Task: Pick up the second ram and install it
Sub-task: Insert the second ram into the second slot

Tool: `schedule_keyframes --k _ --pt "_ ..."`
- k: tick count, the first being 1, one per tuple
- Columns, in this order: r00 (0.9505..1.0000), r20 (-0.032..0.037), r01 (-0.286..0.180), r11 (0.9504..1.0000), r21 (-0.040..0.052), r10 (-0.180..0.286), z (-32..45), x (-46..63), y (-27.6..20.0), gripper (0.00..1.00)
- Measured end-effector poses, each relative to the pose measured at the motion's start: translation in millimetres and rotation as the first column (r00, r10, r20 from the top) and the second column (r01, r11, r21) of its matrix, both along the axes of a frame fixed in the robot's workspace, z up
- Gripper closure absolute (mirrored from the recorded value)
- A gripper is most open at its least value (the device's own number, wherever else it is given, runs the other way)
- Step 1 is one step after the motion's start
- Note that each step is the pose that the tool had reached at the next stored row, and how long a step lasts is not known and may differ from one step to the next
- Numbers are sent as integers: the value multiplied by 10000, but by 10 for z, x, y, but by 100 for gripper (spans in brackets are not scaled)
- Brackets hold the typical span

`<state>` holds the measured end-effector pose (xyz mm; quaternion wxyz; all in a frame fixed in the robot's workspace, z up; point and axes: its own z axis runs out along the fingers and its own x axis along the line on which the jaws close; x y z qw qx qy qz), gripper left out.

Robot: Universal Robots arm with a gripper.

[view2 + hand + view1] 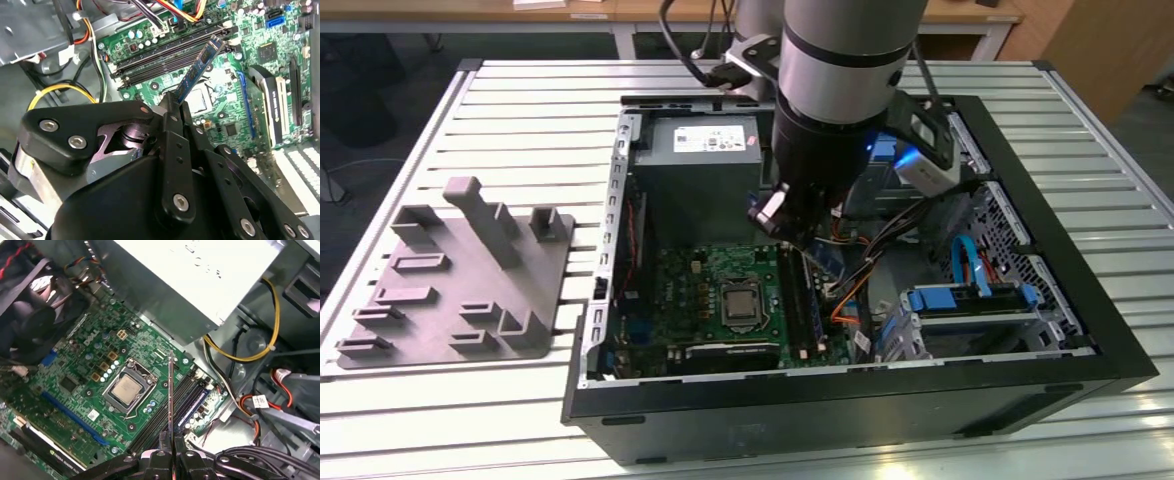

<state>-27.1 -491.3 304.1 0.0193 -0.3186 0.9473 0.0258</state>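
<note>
My gripper (777,220) is down inside the open computer case (1067,330), shut on the second ram (199,67). The ram is a thin blue-green stick that juts out from between the fingers (172,130). In the first wrist view the second ram (171,400) appears edge-on as a narrow strip rising from the gripper (171,454). It hangs above the green motherboard (700,290), over the row of dark memory slots (170,52) beside the processor (125,388), apart from the slots.
A grey power supply (700,150) sits at the case's far end. Bundles of coloured cables (881,250) and a blue-handled drive cage (974,300) lie on the exterior view's right. A grey fixture tray (454,290) stands on the slatted table (520,110) at that view's left.
</note>
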Motion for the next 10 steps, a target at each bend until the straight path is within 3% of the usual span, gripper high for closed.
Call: schedule_keyframes --k 5,10 --pt "9979 0 647 9979 -5 -647 -3 0 0 86" --pt "9912 0 1324 9912 -10 -1324 -5 0 0 86"
